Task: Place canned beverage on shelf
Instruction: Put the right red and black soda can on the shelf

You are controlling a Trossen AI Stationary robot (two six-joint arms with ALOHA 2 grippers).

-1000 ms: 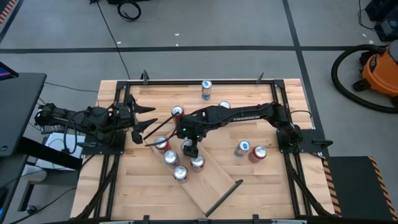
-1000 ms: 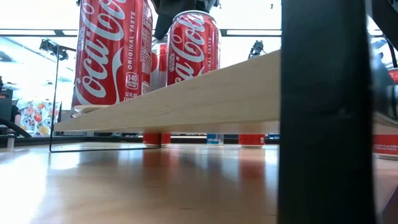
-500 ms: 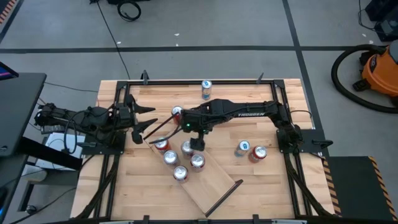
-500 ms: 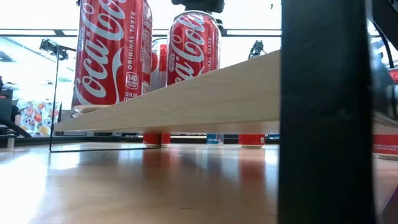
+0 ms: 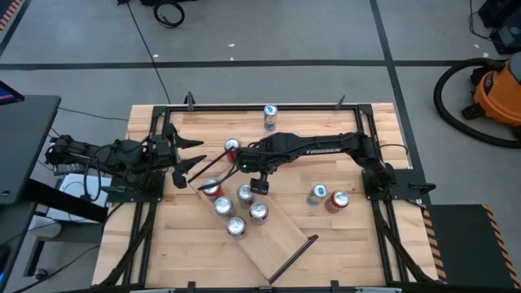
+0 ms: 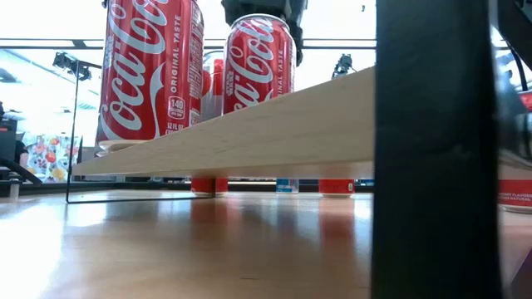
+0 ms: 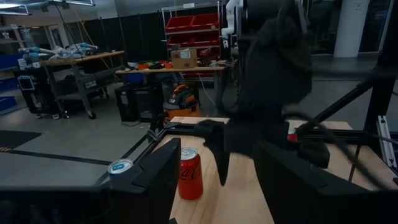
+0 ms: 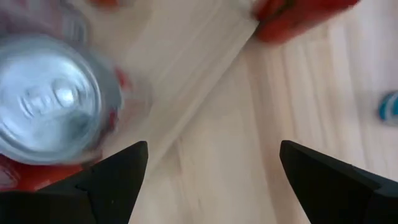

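Note:
The shelf (image 5: 277, 236), a pale wood plank with a black rod at each short end, lies slantwise on the table's near middle. Several red cans stand upright on its left half, among them one at its far edge (image 5: 245, 193); two show large in the low view (image 6: 150, 71) (image 6: 258, 66). My right gripper (image 5: 259, 185) is open and empty, just right of that can and above the shelf's far edge. The right wrist view (image 8: 211, 149) shows the can's silver top (image 8: 53, 102) beside the left finger. My left gripper (image 5: 194, 155) is open at the table's left side.
Loose cans stand on the slatted tabletop: a blue-and-white one at the far edge (image 5: 269, 116), a red one (image 5: 233, 147) by my right arm, a blue one (image 5: 317, 194) and a red one (image 5: 336, 200) at the right. A black frame (image 5: 244, 107) borders the table.
My right gripper has drawn away from the can at the shelf's far edge, going level and a little toward the table's right and far edges. That can stays upright on the shelf.

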